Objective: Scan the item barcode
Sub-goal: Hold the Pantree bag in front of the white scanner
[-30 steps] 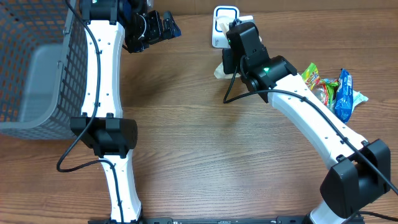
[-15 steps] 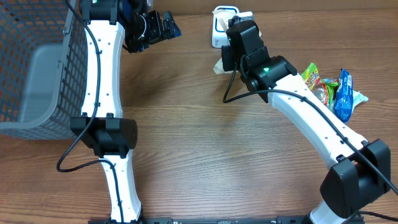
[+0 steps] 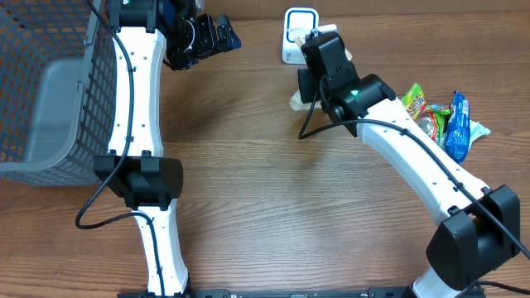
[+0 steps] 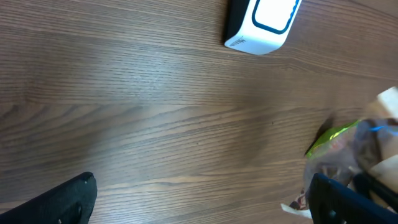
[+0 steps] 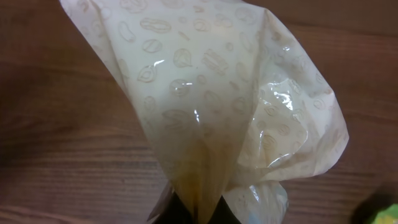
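Cream printed bag [image 5: 211, 112]: neck pinched in right gripper [image 5: 189, 210], jaws clenched on it; held over wooden surface [image 3: 248, 207], near white scanner [image 3: 296, 33]. Left gripper [image 4: 199, 208]: jaws spread wide, empty, between mesh basket [image 3: 50, 83] and scanner. Snack packets [image 3: 439, 120]: right edge.

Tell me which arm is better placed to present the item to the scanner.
Right: the right gripper is shut on the cream packet near the scanner; the left gripper is open and empty.
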`<state>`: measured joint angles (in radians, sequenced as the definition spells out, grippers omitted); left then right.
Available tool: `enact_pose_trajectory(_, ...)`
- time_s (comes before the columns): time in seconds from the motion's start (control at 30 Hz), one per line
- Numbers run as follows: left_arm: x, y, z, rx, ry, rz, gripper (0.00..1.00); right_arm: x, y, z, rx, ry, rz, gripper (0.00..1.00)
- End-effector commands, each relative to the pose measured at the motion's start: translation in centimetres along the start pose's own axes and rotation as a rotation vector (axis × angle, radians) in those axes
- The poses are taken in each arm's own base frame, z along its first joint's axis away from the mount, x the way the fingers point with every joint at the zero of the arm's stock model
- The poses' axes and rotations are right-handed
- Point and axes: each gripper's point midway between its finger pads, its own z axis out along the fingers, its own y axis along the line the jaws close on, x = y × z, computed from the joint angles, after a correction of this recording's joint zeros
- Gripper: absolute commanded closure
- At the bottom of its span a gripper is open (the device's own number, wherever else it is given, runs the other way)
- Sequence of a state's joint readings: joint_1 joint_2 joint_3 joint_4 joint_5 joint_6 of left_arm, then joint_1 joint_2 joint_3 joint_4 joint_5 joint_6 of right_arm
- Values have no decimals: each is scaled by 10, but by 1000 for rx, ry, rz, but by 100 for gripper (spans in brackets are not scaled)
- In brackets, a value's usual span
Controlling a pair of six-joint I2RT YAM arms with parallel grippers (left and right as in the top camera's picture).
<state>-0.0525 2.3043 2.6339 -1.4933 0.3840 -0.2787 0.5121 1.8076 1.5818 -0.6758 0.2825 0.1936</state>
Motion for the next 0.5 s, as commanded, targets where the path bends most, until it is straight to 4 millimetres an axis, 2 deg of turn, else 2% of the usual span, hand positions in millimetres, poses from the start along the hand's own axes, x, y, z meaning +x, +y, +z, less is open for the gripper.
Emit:
enact_pose_trajectory(0.0, -3, -8, -10, 5, -32, 21, 0, -1, 6, -8, -35, 9, 17, 96)
enact_pose_trajectory(0.3, -3, -8, -10, 5, -32, 21, 0, 40, -5, -12, 12, 173, 76, 96)
enact_pose_trajectory(0.4, -3, -8, -10, 5, -32, 21, 0, 41, -6, -12, 16, 179, 75, 96)
enact_pose_trajectory(0.47, -3, -8, -10, 5, -32, 21, 0, 33, -4, -11, 9, 145, 63, 96)
